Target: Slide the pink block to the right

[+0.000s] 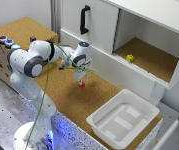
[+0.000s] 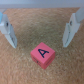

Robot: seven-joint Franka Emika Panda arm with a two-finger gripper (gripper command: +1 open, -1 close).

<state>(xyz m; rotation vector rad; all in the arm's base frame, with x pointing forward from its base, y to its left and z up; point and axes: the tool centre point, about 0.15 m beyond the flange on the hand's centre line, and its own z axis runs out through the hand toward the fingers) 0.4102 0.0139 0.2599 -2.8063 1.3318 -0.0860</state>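
Exterior view, left to right. Cork-topped box (image 1: 16, 32) at far left carries a few round buttons (image 1: 5, 41). Arm (image 1: 31, 60) rises from its base on the perforated metal table (image 1: 4, 105) and reaches toward the exterior view's right over the cork worktop (image 1: 64, 95).

Gripper (image 1: 81, 80) points straight down at the middle of the worktop. Pink block (image 1: 82, 84) sits on the cork right at the fingertips; from this view can't tell if anything touches it.

Wrist view settles that: fingers (image 2: 8, 30) are spread wide, nothing between them is gripped. Pink block (image 2: 43, 56) lies flat on the cork, black letter "A" on its top face, turned diagonally in the view. It sits roughly centred between the two fingers but offset from the line joining them, clear cork on both sides, no contact visible.

Behind the gripper: white cabinet front with a black handle (image 1: 84, 20) mounted upright on it. Further to the exterior view's right, an open cabinet compartment (image 1: 144, 55) with a cork floor; small yellow-green cube (image 1: 130, 58) sits on it, well apart from the pink block.

Near edge of the worktop, exterior view's right: white plastic tray (image 1: 101, 122), shallow, rectangular, set at an angle.
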